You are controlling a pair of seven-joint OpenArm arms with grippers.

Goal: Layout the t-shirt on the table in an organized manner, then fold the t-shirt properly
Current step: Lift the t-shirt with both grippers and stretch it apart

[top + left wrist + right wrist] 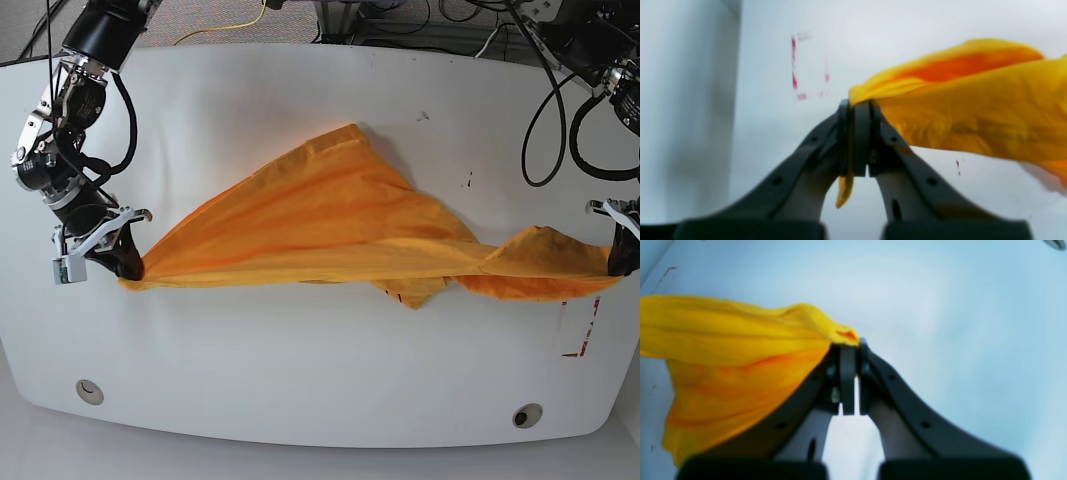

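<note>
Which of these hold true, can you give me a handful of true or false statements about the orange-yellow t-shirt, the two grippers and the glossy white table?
1. The left gripper is shut on the bright orange-yellow cotton t-shirt. True.
2. The right gripper hangs open, holding nothing. False: it is shut on the t-shirt's other end.
3. The t-shirt is stretched between both grippers across the glossy white table. True.
4. The t-shirt lies neatly folded into a square. False: it is pulled out, wrinkled and unfolded.
5. Red marks show on the table near the left gripper. True.
</note>
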